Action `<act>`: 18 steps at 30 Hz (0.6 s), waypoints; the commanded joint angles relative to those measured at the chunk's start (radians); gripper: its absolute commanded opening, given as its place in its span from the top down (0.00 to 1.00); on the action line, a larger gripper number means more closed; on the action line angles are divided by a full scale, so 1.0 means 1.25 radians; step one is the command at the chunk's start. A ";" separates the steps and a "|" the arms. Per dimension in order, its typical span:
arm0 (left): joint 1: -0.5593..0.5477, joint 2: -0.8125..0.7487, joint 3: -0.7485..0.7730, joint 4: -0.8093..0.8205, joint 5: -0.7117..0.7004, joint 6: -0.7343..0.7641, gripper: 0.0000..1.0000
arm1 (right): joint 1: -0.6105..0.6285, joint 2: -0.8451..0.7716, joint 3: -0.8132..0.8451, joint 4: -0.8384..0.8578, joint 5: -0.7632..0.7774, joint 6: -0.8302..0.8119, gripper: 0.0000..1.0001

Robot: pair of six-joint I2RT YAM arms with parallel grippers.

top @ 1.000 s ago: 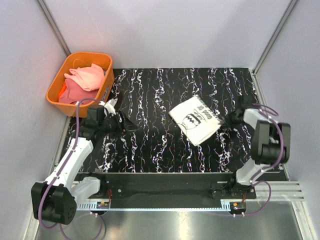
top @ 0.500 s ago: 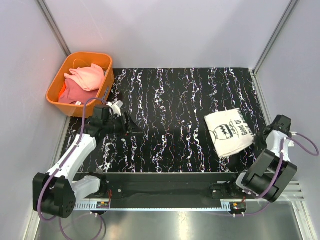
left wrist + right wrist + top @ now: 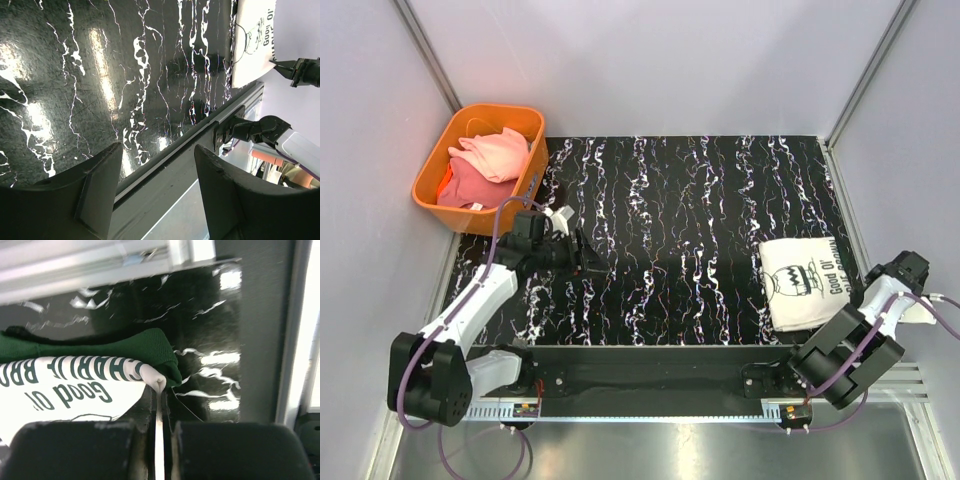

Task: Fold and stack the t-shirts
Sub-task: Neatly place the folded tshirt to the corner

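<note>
While clamped in the right gripper (image 3: 159, 399), soft folded cream t-shirt (image 3: 802, 282); left gripper (image 3: 157, 147) agape.

cream tee (image 3: 30, 407) cropped at frame edge, lettering (image 3: 80, 391) incomplete; coral tee (image 3: 446, 183) — mostly under pink tee (image 3: 495, 150)

Black marbled tabletop (image 3: 700, 200) enclosed by pale walls (image 3: 670, 60).

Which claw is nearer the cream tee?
Right. The right claw pinches the cream tee by its edge; the left claw hangs open far across the mat, near the basket.
</note>
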 commanded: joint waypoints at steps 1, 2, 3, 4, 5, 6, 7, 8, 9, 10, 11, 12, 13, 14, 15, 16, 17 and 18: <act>-0.008 0.009 0.045 0.020 0.036 0.011 0.36 | -0.031 0.010 0.020 -0.011 0.066 0.013 1.00; -0.008 0.011 0.047 0.019 0.035 0.012 0.36 | -0.042 0.015 0.021 -0.011 0.071 0.016 1.00; -0.009 0.015 0.047 0.019 0.036 0.012 0.36 | -0.049 0.018 0.022 -0.012 0.079 0.015 1.00; -0.012 0.016 0.049 0.019 0.035 0.013 0.37 | -0.052 0.021 0.027 -0.012 0.084 0.013 1.00; -0.013 0.019 0.050 0.020 0.037 0.013 0.36 | -0.058 0.023 0.031 -0.012 0.093 0.009 1.00; -0.014 0.021 0.053 0.019 0.037 0.012 0.37 | -0.060 0.031 0.033 -0.014 0.114 0.006 1.00; -0.016 0.024 0.055 0.019 0.037 0.013 0.37 | -0.062 0.034 0.042 -0.016 0.121 -0.001 1.00; -0.017 0.025 0.056 0.018 0.038 0.015 0.37 | -0.063 0.039 0.046 -0.016 0.128 -0.004 1.00; -0.017 0.029 0.057 0.019 0.037 0.015 0.37 | -0.069 0.048 0.049 -0.016 0.143 -0.008 1.00; -0.018 0.027 0.057 0.019 0.037 0.015 0.36 | -0.072 0.053 0.057 -0.020 0.151 -0.012 1.00; -0.018 0.029 0.057 0.019 0.037 0.015 0.37 | -0.076 0.058 0.060 -0.025 0.159 -0.017 1.00; -0.018 0.029 0.057 0.019 0.037 0.016 0.37 | -0.085 0.067 0.063 -0.030 0.177 -0.017 1.00; -0.019 0.029 0.056 0.019 0.038 0.016 0.37 | -0.089 0.071 0.063 -0.036 0.182 -0.019 1.00; -0.018 0.029 0.055 0.020 0.037 0.017 0.36 | -0.092 0.074 0.063 -0.037 0.184 -0.018 1.00; -0.018 0.029 0.054 0.019 0.037 0.018 0.37 | -0.095 0.072 0.062 -0.037 0.187 -0.018 1.00; -0.018 0.030 0.052 0.019 0.036 0.018 0.36 | -0.096 0.070 0.059 -0.038 0.190 -0.015 1.00; -0.019 0.030 0.053 0.020 0.037 0.020 0.37 | -0.096 0.071 0.058 -0.039 0.192 -0.018 1.00; -0.018 0.032 0.053 0.019 0.038 0.020 0.36 | -0.096 0.072 0.055 -0.039 0.207 -0.020 1.00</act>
